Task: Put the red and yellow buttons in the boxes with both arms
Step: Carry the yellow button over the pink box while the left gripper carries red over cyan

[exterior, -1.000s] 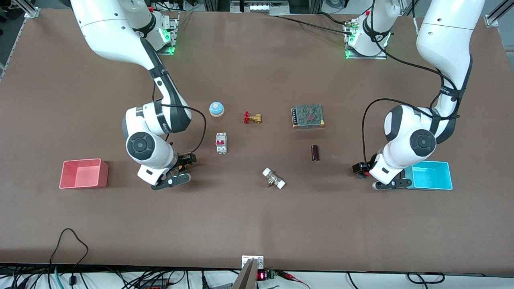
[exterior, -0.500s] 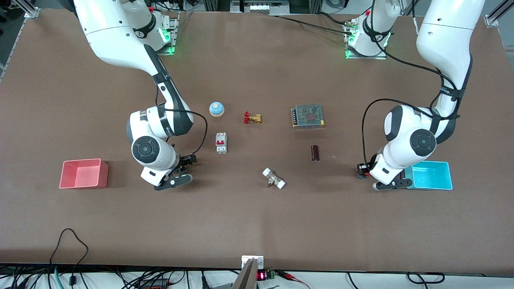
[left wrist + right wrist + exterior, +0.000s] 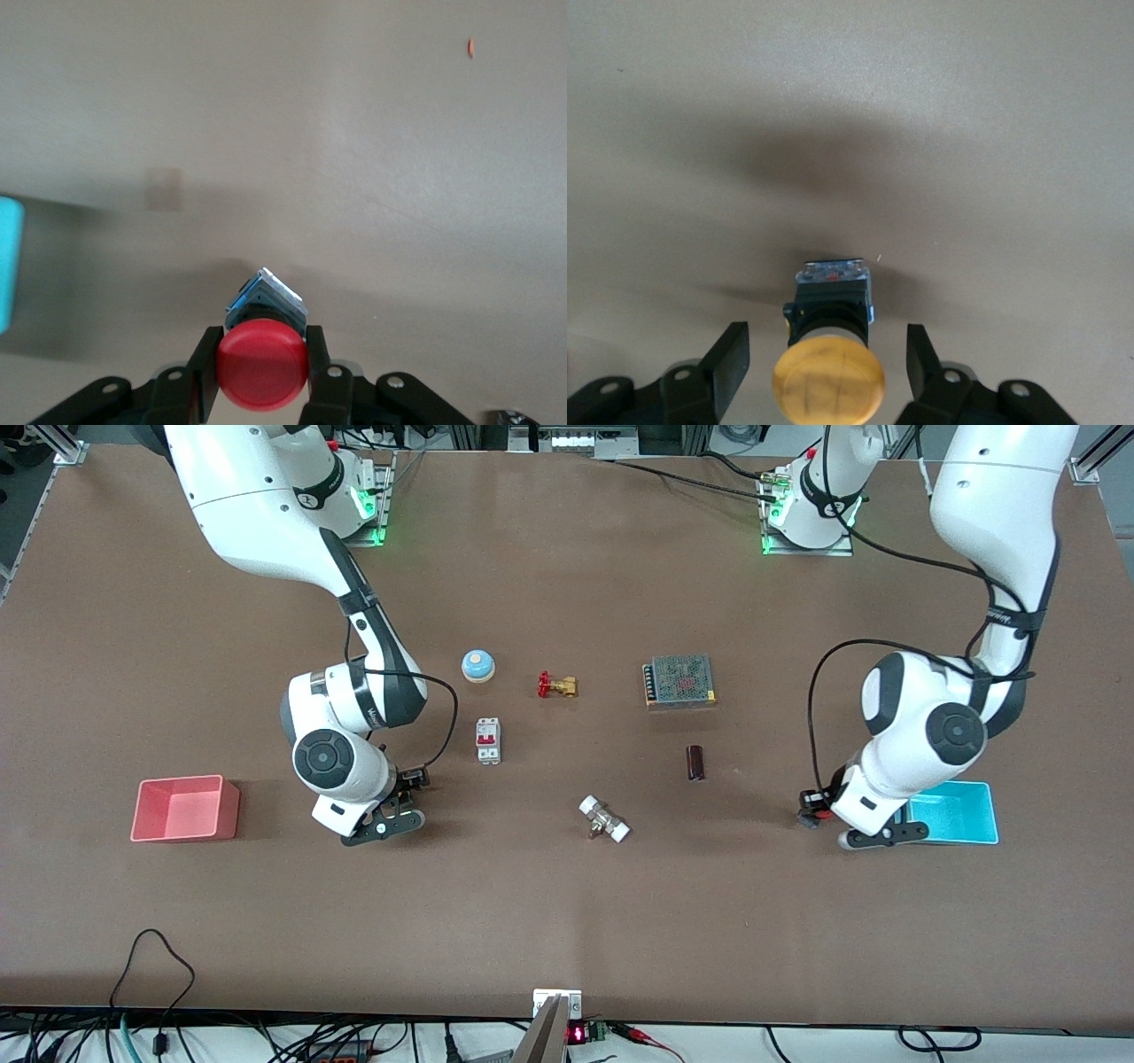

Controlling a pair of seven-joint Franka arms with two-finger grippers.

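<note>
My left gripper (image 3: 811, 810) is shut on the red button (image 3: 263, 365), with the jaws pressed on both sides of its round red cap (image 3: 819, 812). It holds the button low over the table beside the cyan box (image 3: 974, 837), whose edge also shows in the left wrist view (image 3: 9, 257). My right gripper (image 3: 826, 345) is open, with one finger on each side of the yellow button (image 3: 828, 382) and a gap on both sides. That button stands on the table. In the front view the right gripper (image 3: 406, 784) is between the pink-red box (image 3: 182, 834) and the table's middle.
In the middle of the table are a blue dome bell (image 3: 477, 664), a brass valve with a red handle (image 3: 556, 685), a white circuit breaker (image 3: 488, 740), a metal power supply (image 3: 679, 680), a dark cylinder (image 3: 695, 763) and a white-ended fitting (image 3: 604, 819).
My left arm has lifted slightly beside the cyan box with the red button in its gripper. My right arm has shifted slightly and settled around the yellow button.
</note>
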